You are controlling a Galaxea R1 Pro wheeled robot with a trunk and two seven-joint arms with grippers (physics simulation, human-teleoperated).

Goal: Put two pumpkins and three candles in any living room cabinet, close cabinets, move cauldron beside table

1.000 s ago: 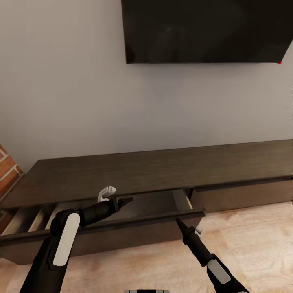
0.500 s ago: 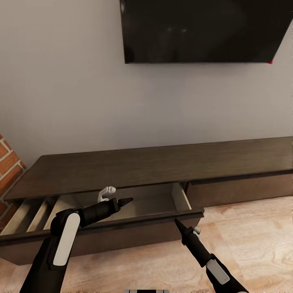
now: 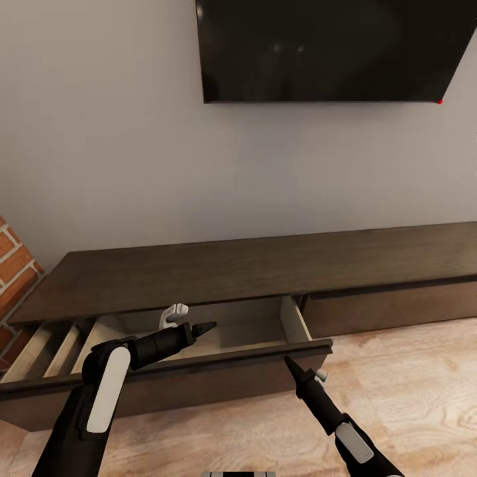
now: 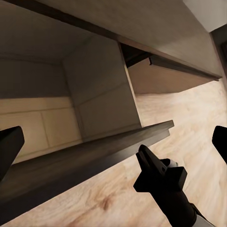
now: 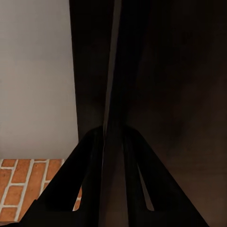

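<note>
now cabinet (image 3: 265,271) drawer (image 3: 199,368) open; right gripper (image 5: 113,137) pinching drawer front; left gripper (image 3: 199,328) spread.

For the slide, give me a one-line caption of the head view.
Both arms work at the cabinet below a wall TV: right gripper at the open drawer's front edge, left gripper over its interior.

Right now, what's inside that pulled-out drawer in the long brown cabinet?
The open drawer shows a bare pale floor and side walls. The left gripper hangs over it. The drawer front and the left arm hide its near strip.
</note>
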